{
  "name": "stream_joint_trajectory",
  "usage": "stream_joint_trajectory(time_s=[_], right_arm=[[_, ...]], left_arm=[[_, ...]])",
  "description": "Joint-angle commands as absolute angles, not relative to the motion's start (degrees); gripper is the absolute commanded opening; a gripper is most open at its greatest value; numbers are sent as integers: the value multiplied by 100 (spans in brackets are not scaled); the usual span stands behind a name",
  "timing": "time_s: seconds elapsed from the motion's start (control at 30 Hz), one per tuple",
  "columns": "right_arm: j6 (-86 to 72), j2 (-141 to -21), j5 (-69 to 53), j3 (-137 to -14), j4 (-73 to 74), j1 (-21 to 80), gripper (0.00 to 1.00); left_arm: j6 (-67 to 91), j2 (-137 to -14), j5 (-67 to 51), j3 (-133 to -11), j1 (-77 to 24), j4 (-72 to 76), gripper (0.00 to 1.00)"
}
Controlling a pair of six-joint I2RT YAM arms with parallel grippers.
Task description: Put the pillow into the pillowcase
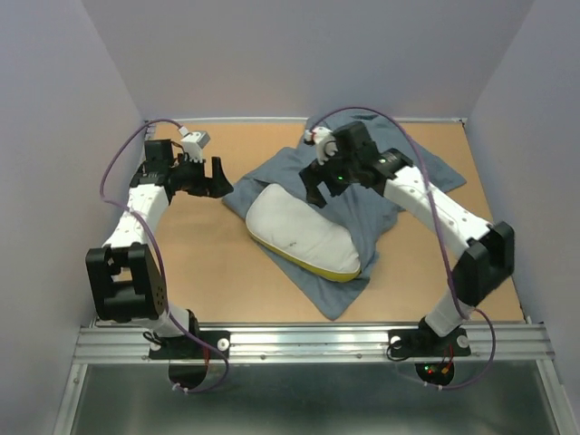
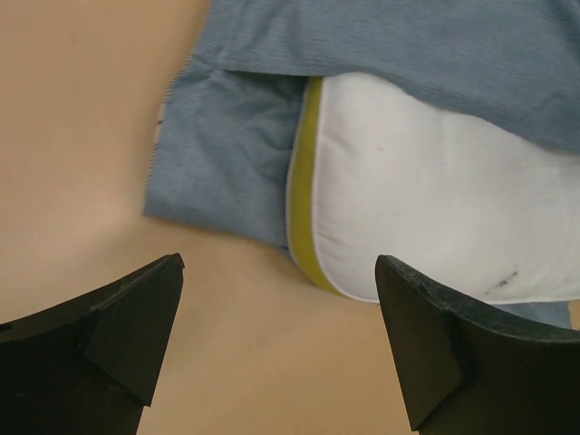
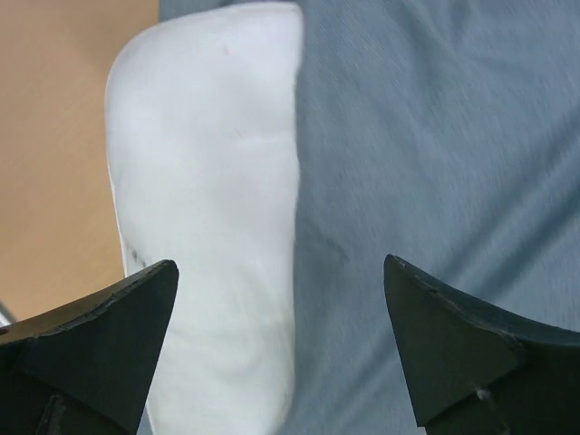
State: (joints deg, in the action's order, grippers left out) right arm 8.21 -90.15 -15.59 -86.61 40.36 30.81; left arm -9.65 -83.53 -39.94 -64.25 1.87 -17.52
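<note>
The white pillow (image 1: 304,236) with a yellow edge lies partly under the upper layer of the slate-blue pillowcase (image 1: 381,195), which lies rumpled mid-table. My left gripper (image 1: 207,177) is open and empty above bare wood, left of the pillowcase's near corner; its view shows the pillow (image 2: 435,190), its yellow edge and the pillowcase (image 2: 227,163) beyond the fingers (image 2: 127,317). My right gripper (image 1: 319,186) is open and empty, hovering over the pillow's far end where it meets the cloth; its view shows the pillow (image 3: 217,181) on the left and the pillowcase (image 3: 435,136) on the right.
The tan wooden table (image 1: 199,272) is boxed in by grey walls on three sides. A metal rail (image 1: 308,343) with the arm bases runs along the near edge.
</note>
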Motion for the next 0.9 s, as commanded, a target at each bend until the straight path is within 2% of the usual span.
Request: stream_joint_trajectory(time_s=[0.0, 0.1, 0.27, 0.47, 0.53, 0.57, 0.63, 0.67, 0.73, 0.87], right_arm=[[1369, -10061, -502, -9666, 3560, 4041, 100], [1399, -11071, -63, -10439, 3498, 4447, 100], [1038, -12075, 324, -11573, 3516, 4588, 100], [958, -12910, 622, -11532, 3568, 4614, 100], [993, -13042, 615, -11313, 3647, 4597, 89], [976, -13017, 476, -11216, 3717, 4605, 62], [932, -12860, 343, -10909, 3718, 4605, 29], [914, -12798, 308, -10846, 3726, 4605, 6], [853, -12648, 395, -10758, 3718, 4597, 1], [808, -12051, 728, -10390, 3543, 4605, 1]], left_arm=[[-879, -8604, -3762, -6917, 667, -1600, 99], [-967, -8797, -3788, -7057, 861, -1661, 99], [-1037, -8745, -3639, -6900, 932, -1416, 99], [-1159, -9174, -3472, -7101, 932, -1257, 99], [-1274, -9507, -3507, -7180, 897, -1239, 99], [-1309, -9649, -3663, -7294, 879, -1239, 99], [-1449, -10087, -3770, -7461, 757, -1309, 99], [-1494, -10220, -3814, -7584, 564, -1310, 99], [-1556, -10440, -3727, -7664, 344, -1231, 99], [-1337, -11046, -3613, -7804, -165, -924, 99]])
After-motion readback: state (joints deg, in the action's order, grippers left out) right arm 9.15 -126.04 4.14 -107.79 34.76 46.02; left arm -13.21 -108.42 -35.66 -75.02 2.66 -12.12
